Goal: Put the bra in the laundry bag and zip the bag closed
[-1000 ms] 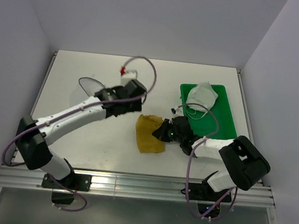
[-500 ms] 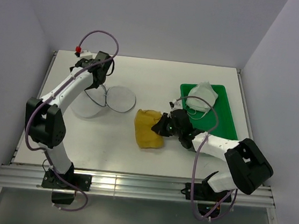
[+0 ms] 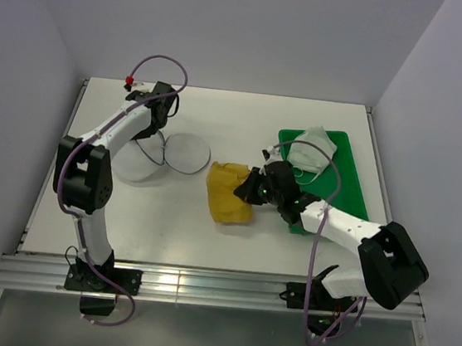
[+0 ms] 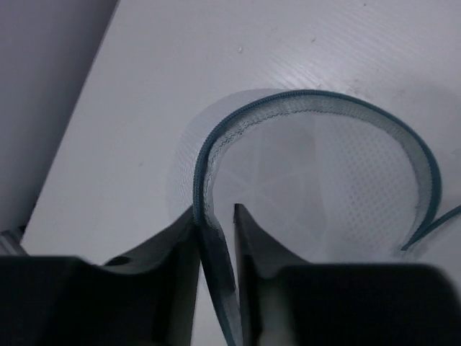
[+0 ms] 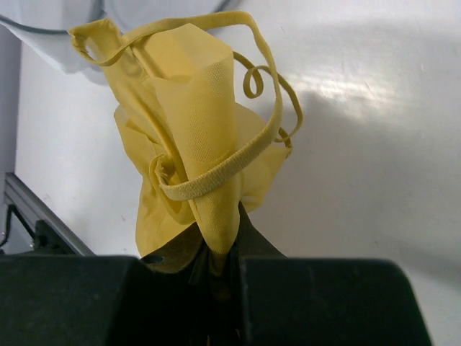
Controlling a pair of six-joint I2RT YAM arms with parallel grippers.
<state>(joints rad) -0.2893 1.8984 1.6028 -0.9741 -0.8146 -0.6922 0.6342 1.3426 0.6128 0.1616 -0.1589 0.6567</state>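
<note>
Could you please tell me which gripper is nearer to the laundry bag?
Left. The left gripper straddles the zipper rim of the laundry bag; the right gripper, holding the bra, sits apart, off to the bag's right.

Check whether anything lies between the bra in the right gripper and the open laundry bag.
Nothing visible does: only bare table separates the bra from the laundry bag; the left gripper pinches its far rim.

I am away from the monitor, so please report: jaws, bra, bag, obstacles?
Left jaws astride the laundry bag rim, grip unconfirmed. Right jaws shut on the bra. Bag lies open. Nothing between them.
</note>
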